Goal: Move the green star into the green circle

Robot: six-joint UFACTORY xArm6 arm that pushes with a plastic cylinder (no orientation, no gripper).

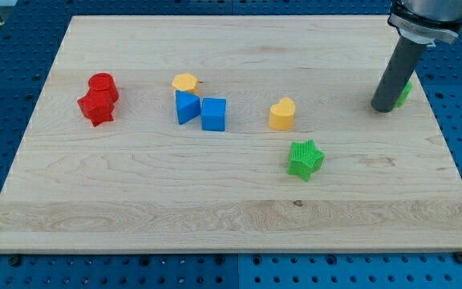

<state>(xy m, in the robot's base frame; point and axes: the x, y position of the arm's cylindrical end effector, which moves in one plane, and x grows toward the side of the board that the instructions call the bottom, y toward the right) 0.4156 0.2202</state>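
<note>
In the camera view, the green star [305, 157] lies on the table [135, 217], well apart from my tip [383, 107], which holds nothing and touches the green circle [405, 91]. The star looks light, stiff, easy to slide; push its lower-left side.

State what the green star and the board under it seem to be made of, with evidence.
Green star: probably 3D-printed plastic, matte, with fine ridged lines across its top. Board: pale wood, smooth, showing long grain streaks and glued plank seams.
</note>
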